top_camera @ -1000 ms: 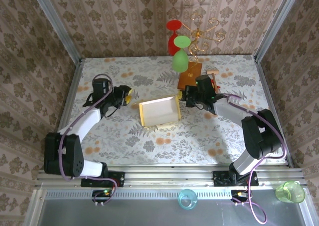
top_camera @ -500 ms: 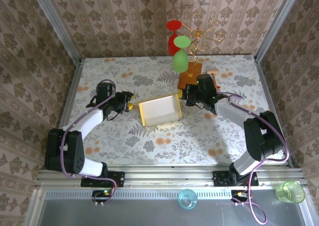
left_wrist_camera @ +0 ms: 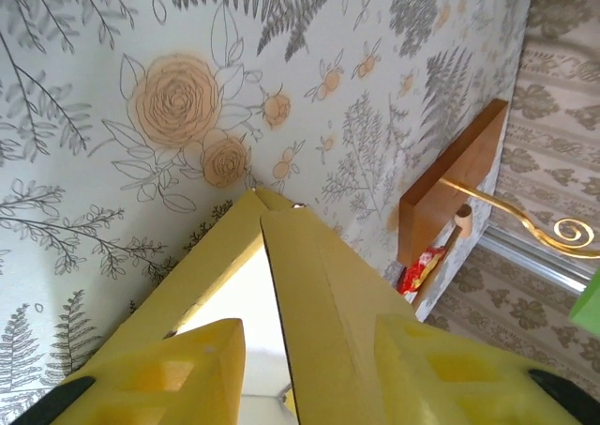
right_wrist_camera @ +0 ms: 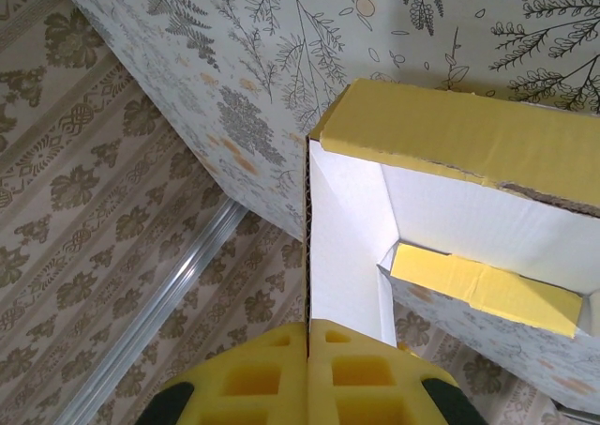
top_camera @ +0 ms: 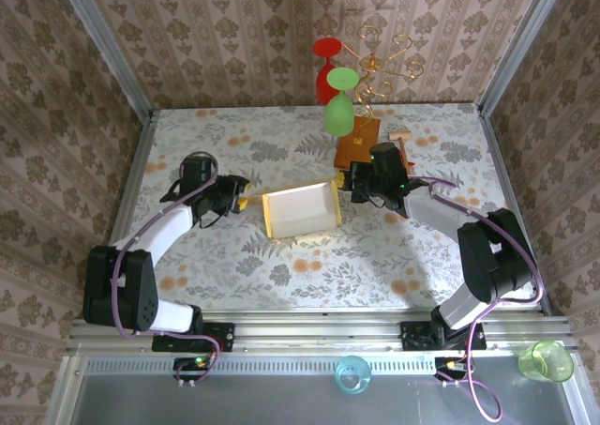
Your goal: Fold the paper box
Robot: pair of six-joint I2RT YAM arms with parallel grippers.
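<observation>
The paper box [top_camera: 300,211] lies mid-table as a shallow tray, mustard-yellow outside and white inside. My right gripper [top_camera: 349,183] is shut on its right wall. In the right wrist view the thin cardboard edge runs straight into the closed fingertips of the right gripper [right_wrist_camera: 307,326], with the white interior of the box [right_wrist_camera: 450,209] and a folded yellow flap beyond. My left gripper [top_camera: 244,198] is at the box's left side. In the left wrist view the left gripper [left_wrist_camera: 309,324] is open astride a yellow wall of the box [left_wrist_camera: 319,284], with a gap on the inner side.
A brown wooden block [top_camera: 358,144] with a gold wire stand sits just behind the right gripper, with a red glass [top_camera: 328,68] and a green glass [top_camera: 339,113] hanging from it. A red-yellow packet [left_wrist_camera: 420,270] lies beside the block. Patterned walls enclose the table.
My left gripper has moved down at the box's left wall. The right gripper and the box have hardly shifted.
</observation>
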